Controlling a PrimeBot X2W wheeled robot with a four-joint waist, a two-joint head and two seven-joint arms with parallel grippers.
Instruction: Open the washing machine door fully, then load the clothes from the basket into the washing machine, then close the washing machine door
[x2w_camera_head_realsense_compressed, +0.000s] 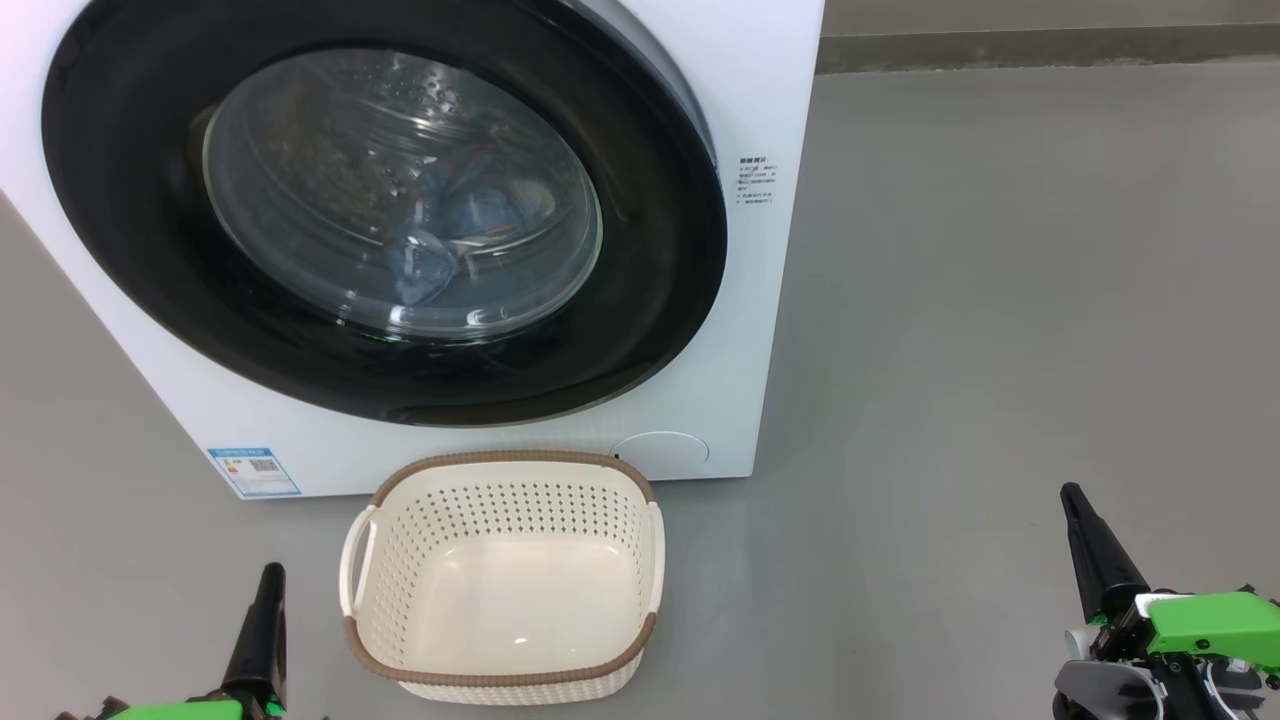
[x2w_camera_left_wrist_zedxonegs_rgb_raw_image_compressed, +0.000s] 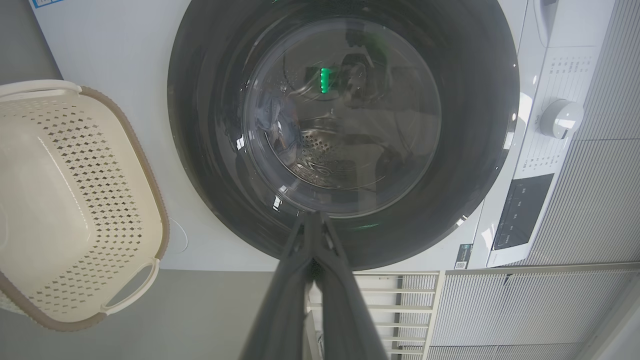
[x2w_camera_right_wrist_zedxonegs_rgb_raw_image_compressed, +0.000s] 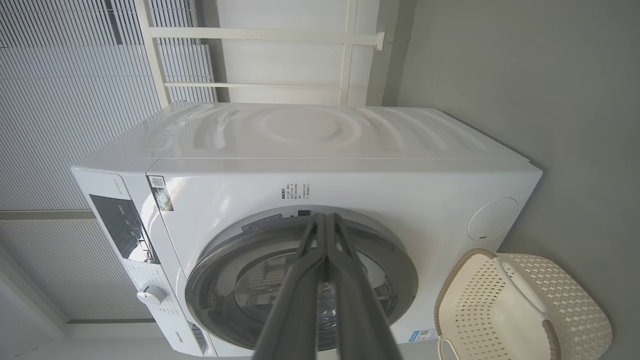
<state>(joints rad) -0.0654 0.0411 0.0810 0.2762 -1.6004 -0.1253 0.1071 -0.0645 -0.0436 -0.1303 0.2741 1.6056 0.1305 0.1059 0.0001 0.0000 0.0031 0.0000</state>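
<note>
Appliance: washing machine (x2w_camera_head_realsense_compressed: 745, 330), white front-loader, standing on grey floor (x2w_camera_head_realsense_compressed: 1000, 300). Fittings: washing machine door (x2w_camera_head_realsense_compressed: 390, 210), glossy black ring around a bulging clear window, lying closed flat against the front panel; blue label sticker (x2w_camera_head_realsense_compressed: 253, 472) at the lower left corner of the front; round white flap (x2w_camera_head_realsense_compressed: 660, 450) at the lower right corner; small printed label (x2w_camera_head_realsense_compressed: 757, 180) beside the door's right edge. The left wrist view adds a white knob (x2w_camera_left_wrist_zedxonegs_rgb_raw_image_compressed: 560, 117) and a dark control panel (x2w_camera_left_wrist_zedxonegs_rgb_raw_image_compressed: 520, 210) on the fascia. Load: clothes (x2w_camera_head_realsense_compressed: 480, 215), light blue fabric, seen through the glass inside the drum, low and right of the window's centre; the print is too blurred to make out. Container: basket (x2w_camera_head_realsense_compressed: 500, 520), cream with perforated walls and a brown rim, on the floor just in front of the machine below the door, its bare inner floor showing. Tooling: left gripper (x2w_camera_head_realsense_compressed: 270, 580), low at the lower left of the head view, near the basket's left handle and apart from it; its fingers (x2w_camera_left_wrist_zedxonegs_rgb_raw_image_compressed: 290, 280) are pressed together in the left wrist view, grasping nothing. Right gripper (x2w_camera_head_realsense_compressed: 1075, 500), lower right of the head view, well apart from the basket; its fingers (x2w_camera_right_wrist_zedxonegs_rgb_raw_image_compressed: 300, 280) are likewise clenched on nothing.
</note>
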